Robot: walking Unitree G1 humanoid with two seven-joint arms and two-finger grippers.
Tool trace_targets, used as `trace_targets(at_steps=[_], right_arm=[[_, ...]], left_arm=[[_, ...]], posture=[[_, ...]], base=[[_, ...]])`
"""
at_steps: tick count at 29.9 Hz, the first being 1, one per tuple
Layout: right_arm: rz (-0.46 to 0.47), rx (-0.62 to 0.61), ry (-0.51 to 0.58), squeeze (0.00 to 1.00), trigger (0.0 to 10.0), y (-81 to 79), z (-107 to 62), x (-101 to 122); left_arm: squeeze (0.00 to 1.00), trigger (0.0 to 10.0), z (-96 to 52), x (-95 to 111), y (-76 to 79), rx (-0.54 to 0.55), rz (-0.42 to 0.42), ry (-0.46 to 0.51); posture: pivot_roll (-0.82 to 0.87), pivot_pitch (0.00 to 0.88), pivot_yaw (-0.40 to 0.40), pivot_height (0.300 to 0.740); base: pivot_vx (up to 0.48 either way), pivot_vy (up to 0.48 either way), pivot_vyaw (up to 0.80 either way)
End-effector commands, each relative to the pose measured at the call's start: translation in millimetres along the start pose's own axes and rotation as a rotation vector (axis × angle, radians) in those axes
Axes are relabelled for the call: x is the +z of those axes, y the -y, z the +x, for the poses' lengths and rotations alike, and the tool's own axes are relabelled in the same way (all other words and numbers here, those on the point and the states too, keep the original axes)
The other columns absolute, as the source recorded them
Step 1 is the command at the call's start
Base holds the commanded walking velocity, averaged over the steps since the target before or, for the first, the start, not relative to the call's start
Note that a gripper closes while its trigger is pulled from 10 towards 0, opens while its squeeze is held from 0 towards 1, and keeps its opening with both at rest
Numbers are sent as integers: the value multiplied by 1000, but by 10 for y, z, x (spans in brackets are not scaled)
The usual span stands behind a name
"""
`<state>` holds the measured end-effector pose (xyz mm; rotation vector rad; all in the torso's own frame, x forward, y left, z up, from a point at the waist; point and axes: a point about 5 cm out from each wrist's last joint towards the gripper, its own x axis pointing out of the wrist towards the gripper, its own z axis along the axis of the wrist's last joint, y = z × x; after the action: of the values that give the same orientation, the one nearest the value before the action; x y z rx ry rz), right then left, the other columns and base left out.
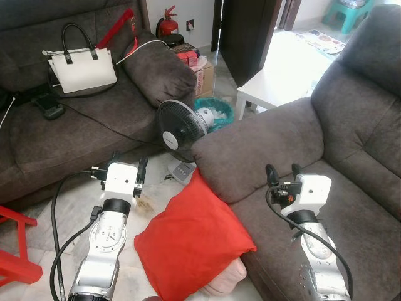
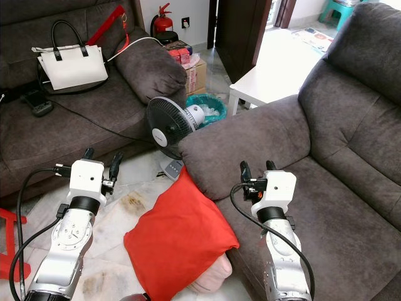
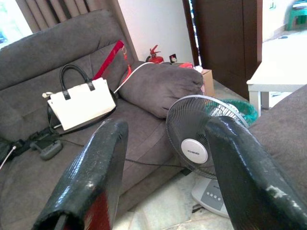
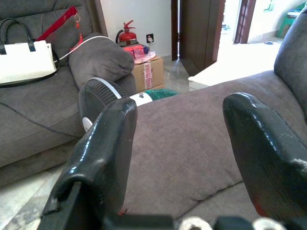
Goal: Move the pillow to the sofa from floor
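A red pillow (image 1: 191, 238) lies on the tiled floor, leaning against the front of the grey sofa (image 1: 351, 188) on the right, its top corner tucked under the sofa's armrest (image 1: 250, 150). My left gripper (image 1: 128, 164) is open above the floor, just left of the pillow. Over the sofa seat, right of the pillow, my right gripper (image 1: 282, 171) is open and holds nothing. The left fingers (image 3: 91, 177) point toward the fan, and the right fingers (image 4: 108, 153) point at the armrest.
A black and white floor fan (image 1: 182, 128) stands between the two sofas. The left sofa (image 1: 56, 138) carries a white handbag (image 1: 81, 69), a cable and a controller. A cardboard box (image 1: 203, 75), a fire extinguisher (image 1: 168, 24) and a white table (image 1: 269, 88) stand behind. A red stool (image 1: 15, 244) is near left.
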<state>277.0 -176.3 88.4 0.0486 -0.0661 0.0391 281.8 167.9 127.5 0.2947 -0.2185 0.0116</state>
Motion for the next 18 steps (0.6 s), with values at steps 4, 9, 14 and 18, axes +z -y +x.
trace_targets(at_steps=[4, 9, 14, 18], right_arm=[[-15, 8, 6, 0, 10000, -7, 8, 24], [-24, 10, 0, 0, 10000, -8, 5, 17], [-21, 13, -9, 0, 10000, -12, 18, 15], [-21, 14, -10, 0, 10000, -13, 22, 14]], left_arm=[[0, 10000, -1, -5, 16, -11, -7, -3], [0, 10000, 2, -11, 19, -12, -6, -7], [0, 10000, 0, -22, 29, -12, -9, -13], [0, 10000, 1, -24, 33, -12, -9, -14]], posture=[[140, 87, -15, 720], [140, 91, -17, 720], [139, 95, -19, 705], [141, 97, -19, 685]], base=[[0, 0, 0], [0, 0, 0], [0, 0, 0], [0, 0, 0]])
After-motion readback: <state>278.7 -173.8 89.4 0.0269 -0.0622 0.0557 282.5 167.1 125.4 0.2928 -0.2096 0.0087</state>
